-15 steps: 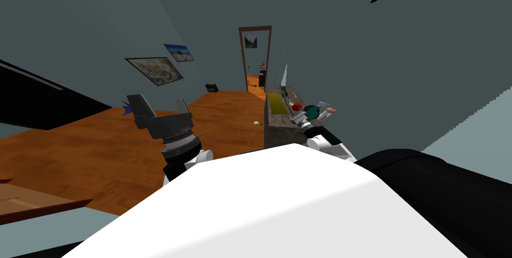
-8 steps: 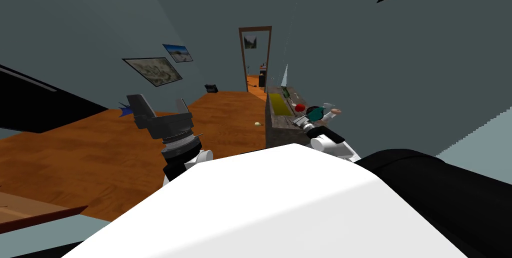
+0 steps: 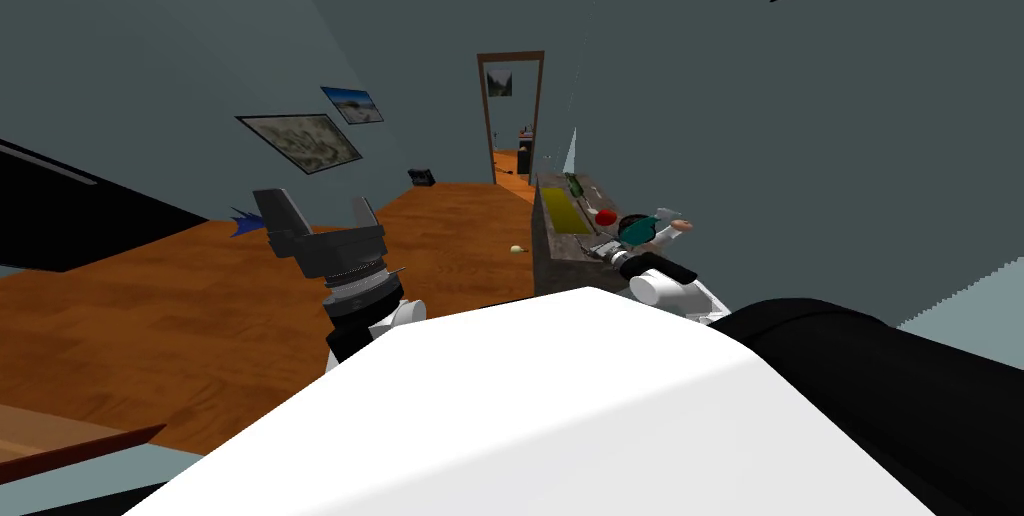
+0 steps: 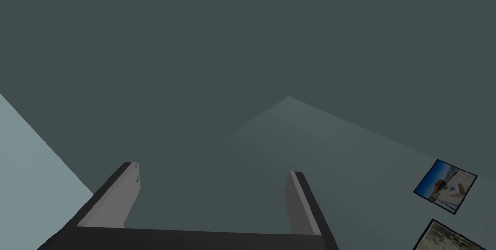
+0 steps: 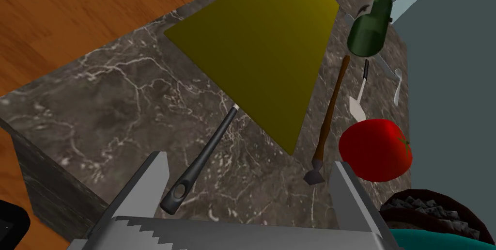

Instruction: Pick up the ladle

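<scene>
1. Nearest you on the left, the left gripper (image 3: pixel 322 212) hangs above the wooden floor (image 3: pixel 200 290), fingers spread wide, holding nothing.
2. On the right, the right gripper (image 5: pixel 249 189) hovers at the near end of the dark marble counter (image 5: pixel 121 101), fingers wide apart and empty.
3. The ladle (image 5: pixel 201 157) lies flat on the counter. Its dark handle's holed end sits between those fingers, close beside one, and its far end runs under a yellow board (image 5: pixel 261 53).
4. Right of the ladle lie a brown-handled tool (image 5: pixel 332 111) and a red tomato (image 5: pixel 375 150).
5. Farthest, you see a green bottle (image 5: pixel 370 24) on its side.
</scene>
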